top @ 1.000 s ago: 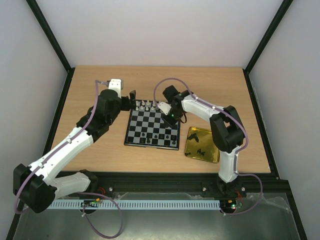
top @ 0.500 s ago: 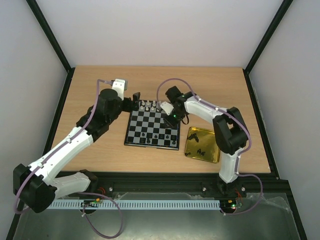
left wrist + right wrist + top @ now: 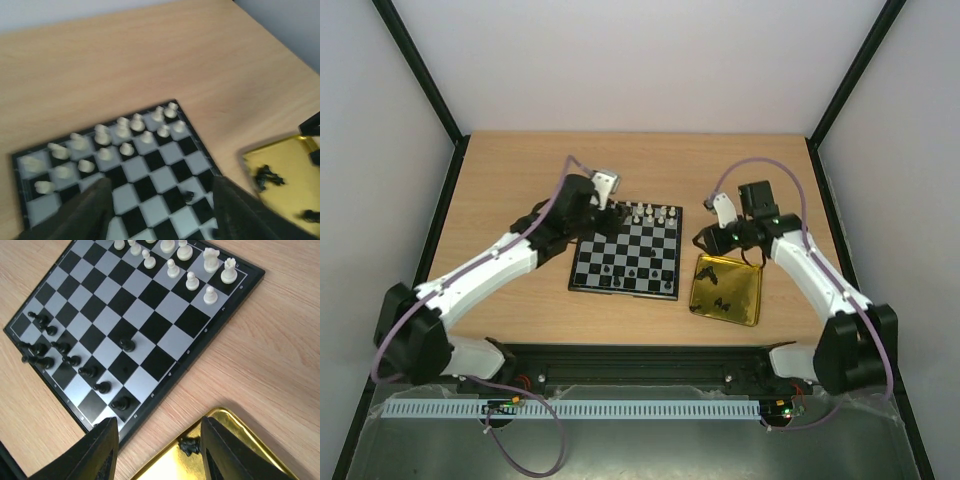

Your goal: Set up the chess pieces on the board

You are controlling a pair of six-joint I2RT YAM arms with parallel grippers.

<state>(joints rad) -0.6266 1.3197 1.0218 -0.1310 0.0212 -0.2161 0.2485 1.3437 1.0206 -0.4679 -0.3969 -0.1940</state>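
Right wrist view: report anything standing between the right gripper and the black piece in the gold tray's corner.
Nothing visible does. The open right gripper hangs above the gold tray corner, the black piece uncovered between its fingers.

A shiny gold square tray lies flat on the right part of the light wooden desk, toward its near edge.

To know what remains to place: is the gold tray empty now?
No, several black chess pieces lie inside the gold tray, seen in the left wrist view.
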